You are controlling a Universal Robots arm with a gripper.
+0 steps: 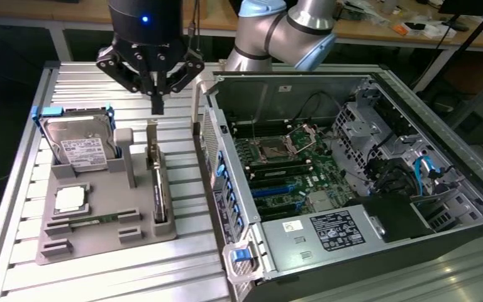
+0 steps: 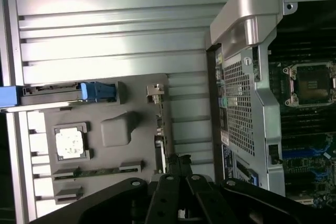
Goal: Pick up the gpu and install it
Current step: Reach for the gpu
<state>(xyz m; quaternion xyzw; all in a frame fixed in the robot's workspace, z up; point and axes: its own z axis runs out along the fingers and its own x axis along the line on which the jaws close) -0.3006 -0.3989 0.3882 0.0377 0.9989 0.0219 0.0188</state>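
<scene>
Exterior view: the gripper [image 1: 156, 102], fingers pinched together and holding nothing, hangs above the bracket end of the gpu [image 1: 158, 189]. The card stands on edge in the grey fixture tray [image 1: 99, 236] beside the open computer case [image 1: 212, 135], its long axis running from below the gripper toward the camera

Wrist view: the gpu [image 2: 164, 129], edge-on, lies directly below the closed gripper [image 2: 178, 163]

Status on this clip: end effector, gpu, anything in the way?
End effector shut, empty, hovering above the gpu. gpu on edge in gray tray, untouched. Nothing between them.
</scene>
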